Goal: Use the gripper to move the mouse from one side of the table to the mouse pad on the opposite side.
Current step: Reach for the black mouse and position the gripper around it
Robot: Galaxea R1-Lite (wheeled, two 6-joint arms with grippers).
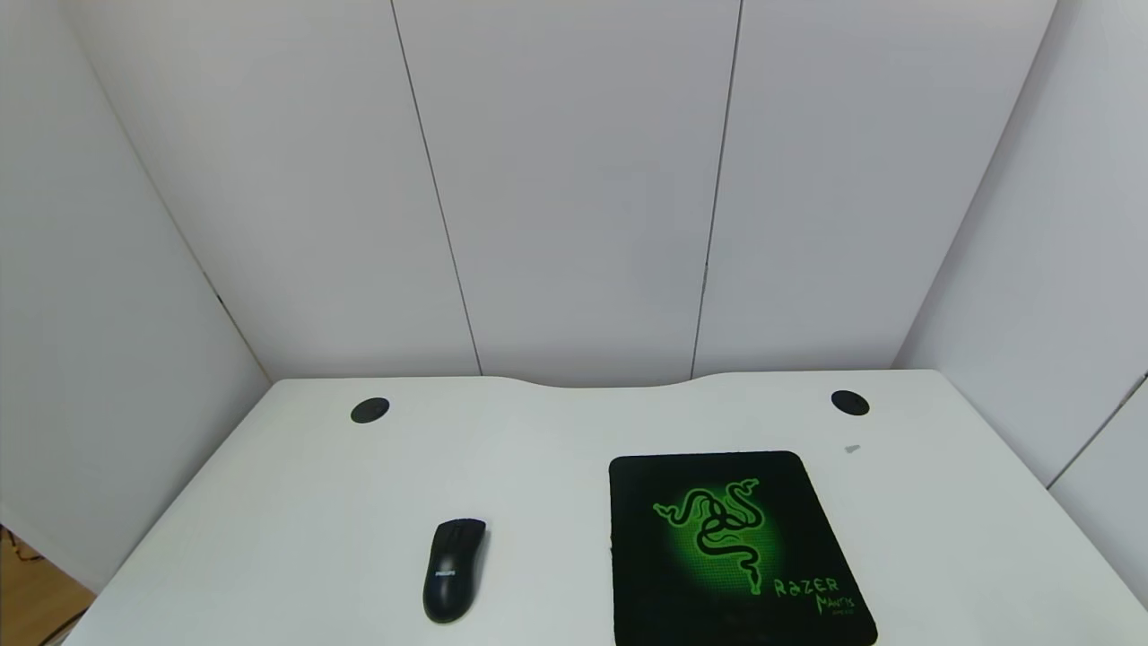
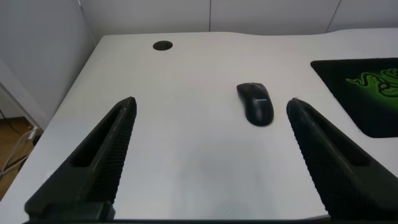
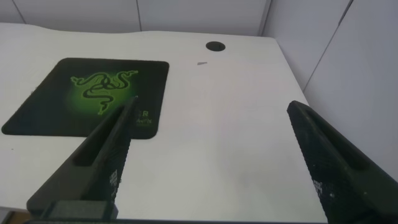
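Note:
The black mouse (image 1: 455, 569) lies on the white table (image 1: 296, 502) left of centre, near the front edge. The black mouse pad (image 1: 731, 549) with the green snake logo lies to its right, apart from it. Neither arm shows in the head view. In the left wrist view my left gripper (image 2: 211, 106) is open and empty, held above the table's near left part, with the mouse (image 2: 255, 102) ahead between the fingers' line, nearer the one finger (image 2: 323, 146). In the right wrist view my right gripper (image 3: 211, 106) is open and empty above the table's right part, beside the mouse pad (image 3: 93, 93).
Two black round cable-hole caps (image 1: 369, 410) (image 1: 849, 402) sit near the table's curved back edge. A small grey speck (image 1: 852, 449) lies right of the pad. White wall panels close in the back and both sides.

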